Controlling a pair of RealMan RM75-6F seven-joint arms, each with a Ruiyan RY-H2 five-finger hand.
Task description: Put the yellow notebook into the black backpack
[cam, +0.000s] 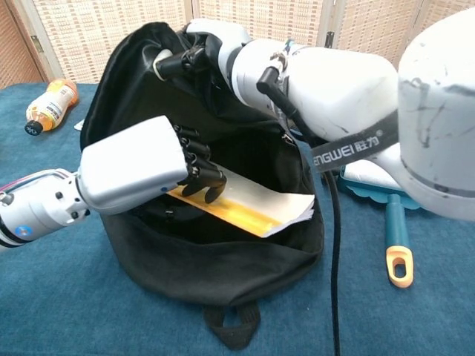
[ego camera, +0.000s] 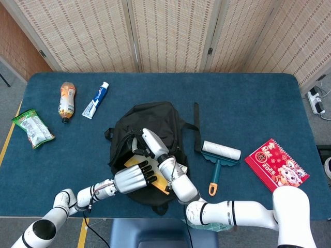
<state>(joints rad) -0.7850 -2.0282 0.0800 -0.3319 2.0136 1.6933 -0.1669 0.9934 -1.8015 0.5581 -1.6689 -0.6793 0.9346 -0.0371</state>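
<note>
Here, yellow notebook (cam: pixel 249 207) lies tilted inside the mouth of the black backpack (cam: pixel 223 271), near corner still poking over the rim on the right; left hand (cam: pixel 141 167) grips it, dark fingers (cam: pixel 199 167) curled over its upper edge. Right hand (cam: pixel 204 46) pinches the backpack's upper rim, fingers closed on the fabric and holding the opening up. On the blue desk (ego camera: pixel 248 103): lint roller (ego camera: pixel 220 155) just beside the backpack, red calendar (ego camera: pixel 275 164) well apart.
</note>
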